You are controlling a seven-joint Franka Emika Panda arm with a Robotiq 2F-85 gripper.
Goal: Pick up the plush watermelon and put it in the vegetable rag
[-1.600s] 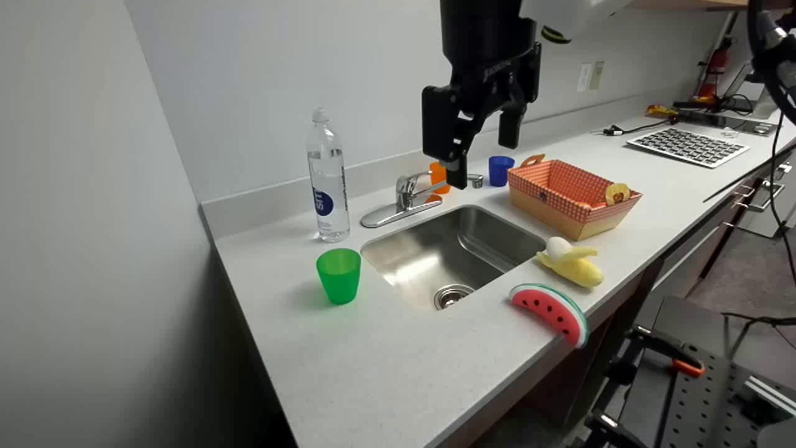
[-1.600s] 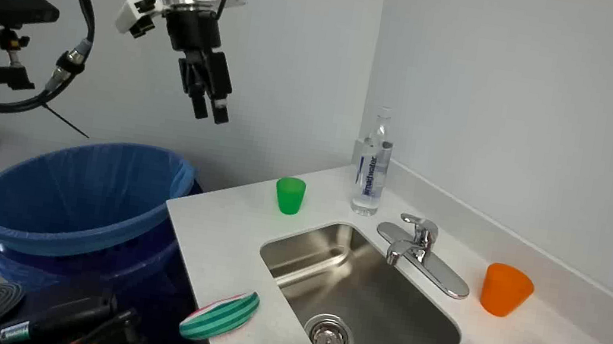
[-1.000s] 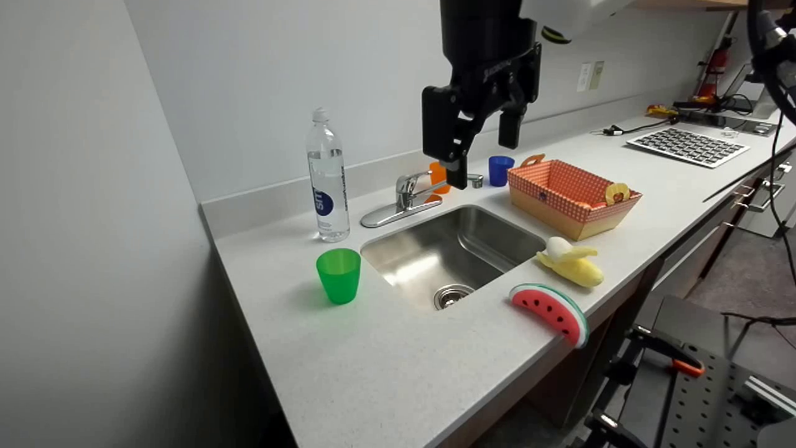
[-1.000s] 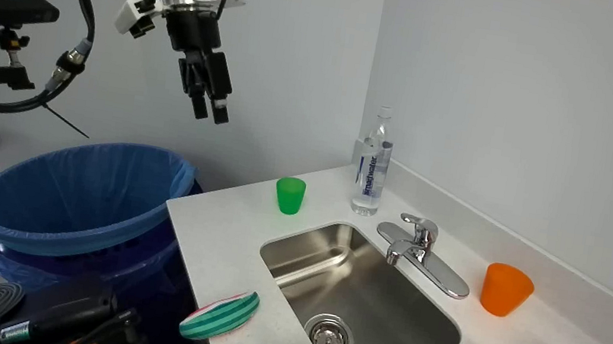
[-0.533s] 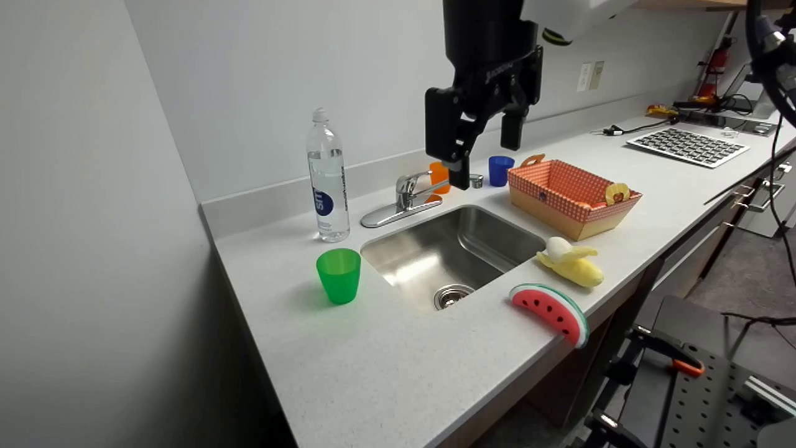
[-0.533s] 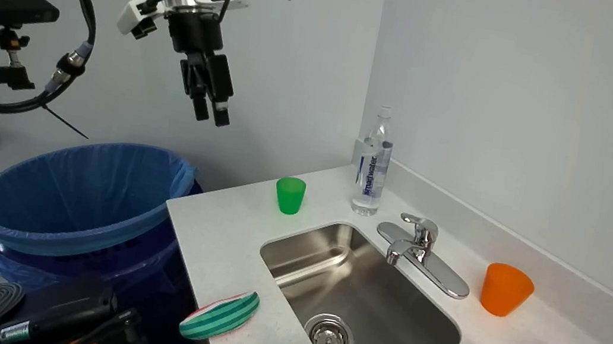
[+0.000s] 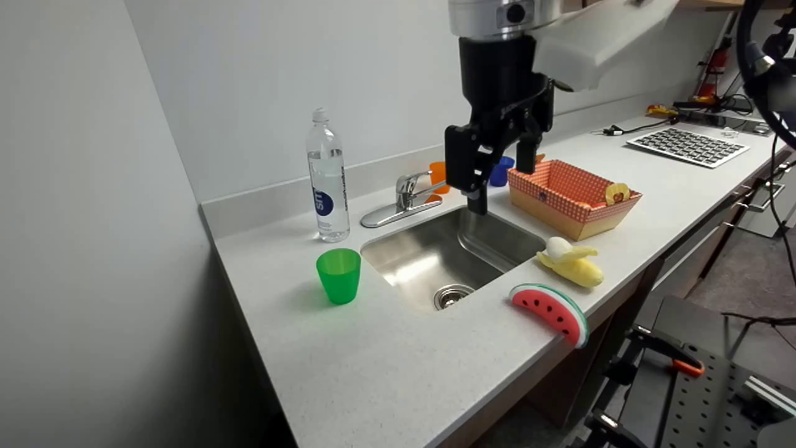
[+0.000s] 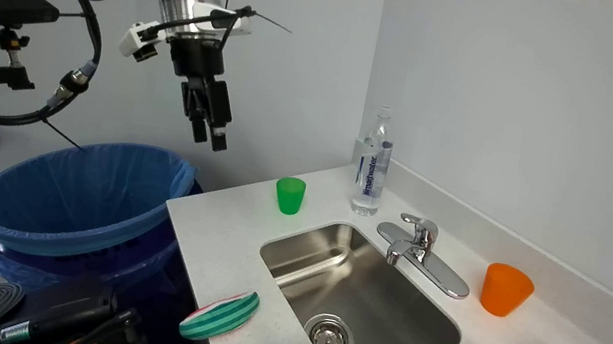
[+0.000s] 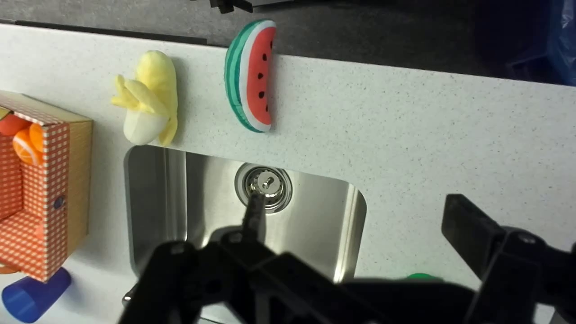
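Gripper (image 9: 355, 218) is up high, jaws spread wide, nothing held. Plush watermelon (image 9: 252, 81) lies top centre of the wrist view, one end overhanging the counter (image 9: 427, 144); an off-centre nudge tips it off, I'd bet. Banana (image 9: 157, 83) nearby, upper left, may get knocked; a weak pinch could drop the watermelon short of the basket (image 9: 78, 180), far left.

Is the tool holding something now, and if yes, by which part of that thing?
Nothing is held: the tool is open and empty. The plush watermelon lies apart from it on the counter, partly overhanging.
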